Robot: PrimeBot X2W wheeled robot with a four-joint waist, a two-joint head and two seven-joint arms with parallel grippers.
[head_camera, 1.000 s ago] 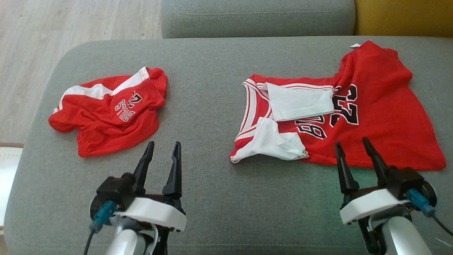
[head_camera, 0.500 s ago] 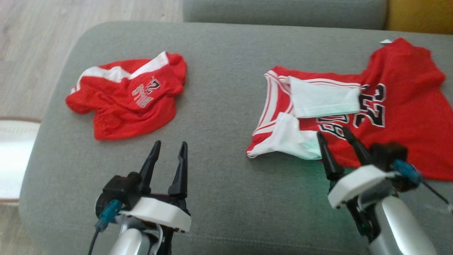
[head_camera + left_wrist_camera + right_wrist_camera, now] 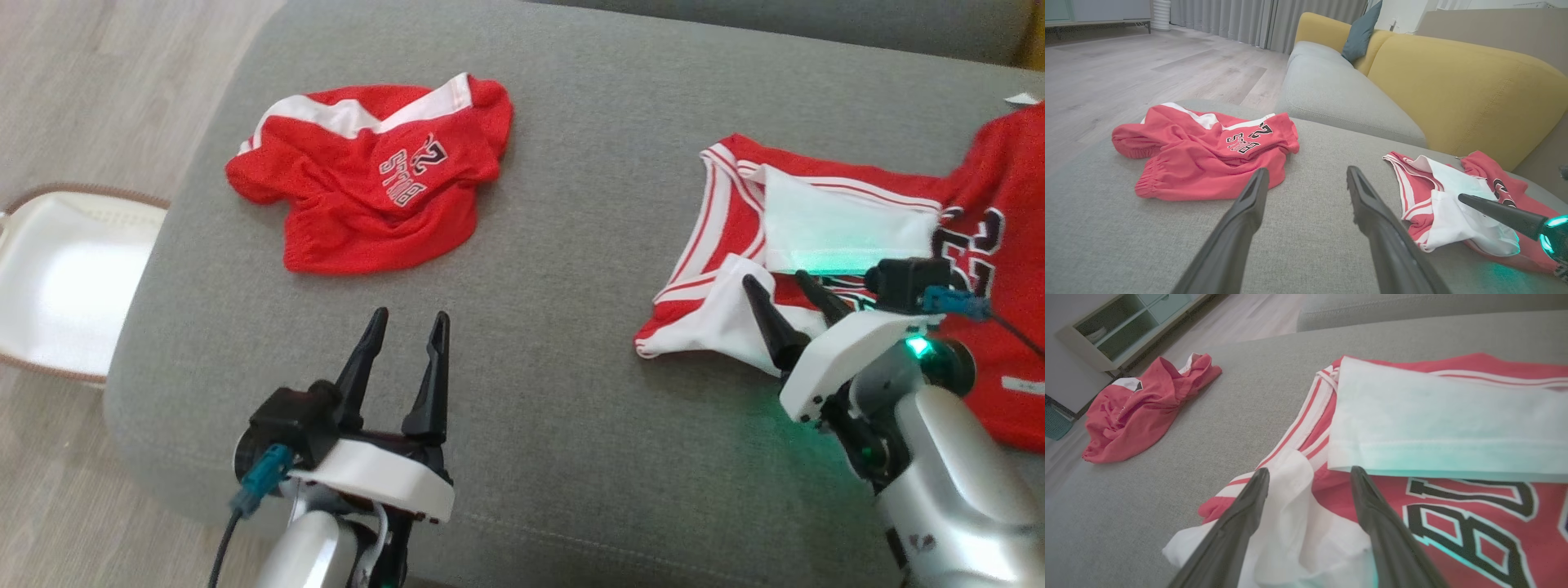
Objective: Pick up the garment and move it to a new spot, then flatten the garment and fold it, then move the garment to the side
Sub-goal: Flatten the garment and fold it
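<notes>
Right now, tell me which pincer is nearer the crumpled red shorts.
Left. The left pincer hovers open just short of the shorts, apart from them. The right pincer is well off to the side, open over the jersey at its white sleeve.

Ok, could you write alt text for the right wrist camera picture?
The right gripper, open, points at a red and white jersey lying on a grey sofa cushion. Crumpled red shorts lie farther off at the left.
</notes>
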